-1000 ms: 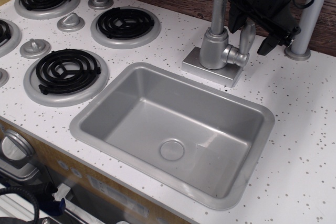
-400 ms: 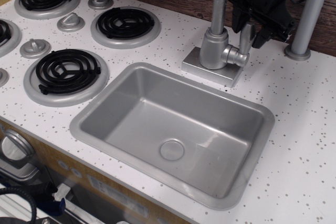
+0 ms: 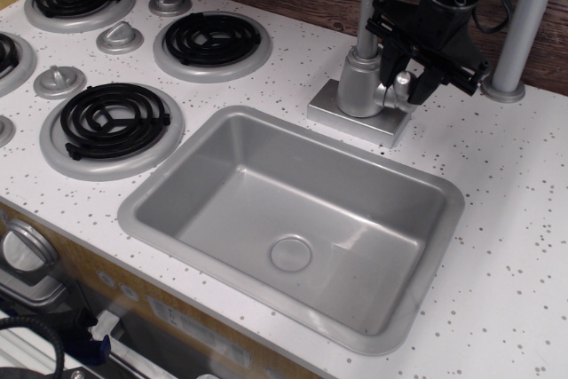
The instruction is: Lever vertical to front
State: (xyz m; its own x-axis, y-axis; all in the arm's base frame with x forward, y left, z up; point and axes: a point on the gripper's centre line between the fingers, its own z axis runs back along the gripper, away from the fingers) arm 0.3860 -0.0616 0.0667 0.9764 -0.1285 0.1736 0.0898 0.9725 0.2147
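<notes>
While the sink (image 3: pixel 177 185) sits near centre, the gripper (image 3: pixel 404 77) hangs over the faucet (image 3: pixel 361 77).
Lever (image 3: pixel 404 82) (mostly hidden) juts from the faucet's right side, between black fingers (image 3: pixel 424 82); grasp or gap: cannot tell.

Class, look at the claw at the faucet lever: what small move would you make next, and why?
Probably keep pushing the lever toward the sink. Its black fingers appear to straddle the forward-tipped handle beside the faucet body, jaws apparently apart, and the lever already seems to be swinging toward the sink.
</notes>
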